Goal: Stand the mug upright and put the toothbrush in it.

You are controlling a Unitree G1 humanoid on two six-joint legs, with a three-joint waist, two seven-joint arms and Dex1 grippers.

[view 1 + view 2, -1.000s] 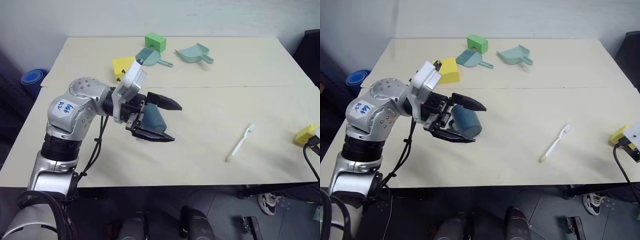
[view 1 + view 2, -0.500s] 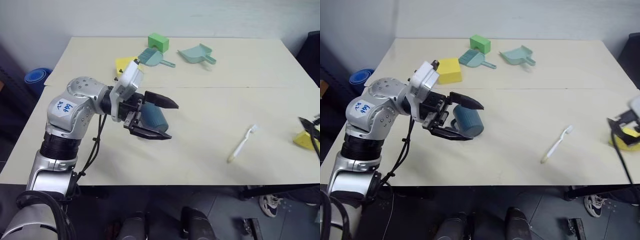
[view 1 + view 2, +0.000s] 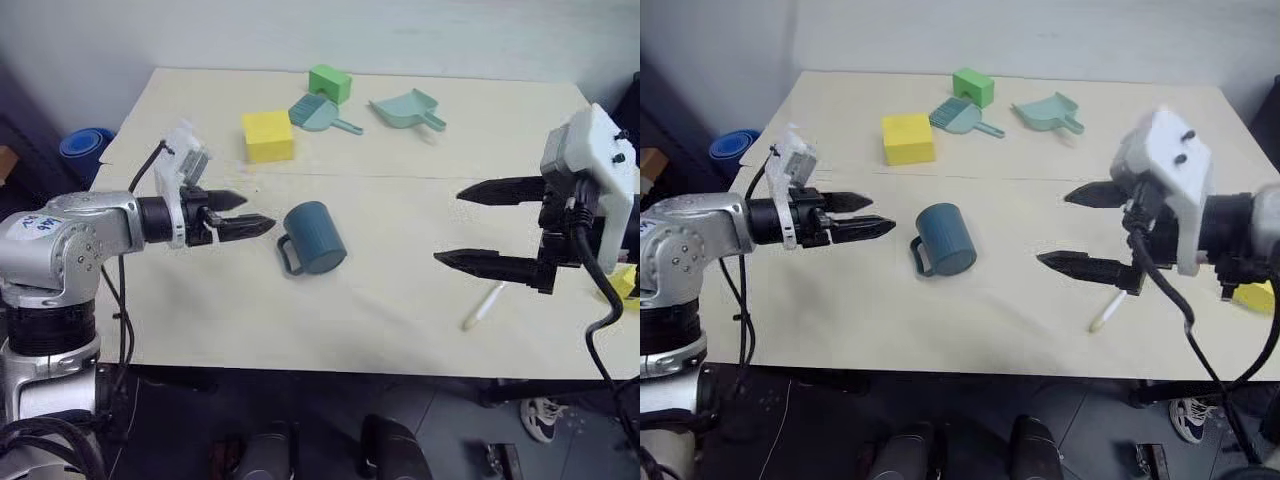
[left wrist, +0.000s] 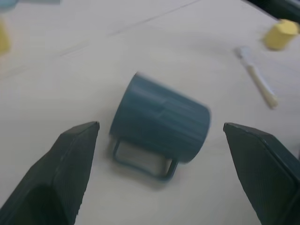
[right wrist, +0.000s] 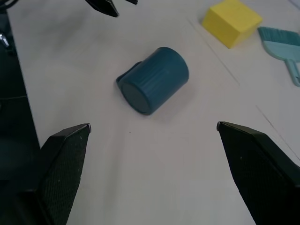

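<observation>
The dark teal mug (image 3: 313,237) lies on its side in the middle of the table, its handle low on the side toward my left gripper and its closed base facing the front edge of the table. My left gripper (image 3: 255,212) hovers open just left of the mug, apart from it. From the right, my right gripper (image 3: 448,226) reaches in open and empty, pointing toward the mug. The pale toothbrush (image 3: 1105,311) lies flat on the table below the right gripper's lower finger, partly hidden by it. In the left wrist view the mug (image 4: 159,122) sits beyond the fingertips.
A yellow block (image 3: 268,134), a green block (image 3: 330,82), a teal hand brush (image 3: 318,113) and a light teal dustpan (image 3: 405,106) stand at the back of the table (image 3: 200,310). A yellow object (image 3: 625,283) lies near the right edge.
My left gripper, which hovered open above the mug, has drawn back to the left and left the mug lying on the table. My right gripper has swung in from the right.
</observation>
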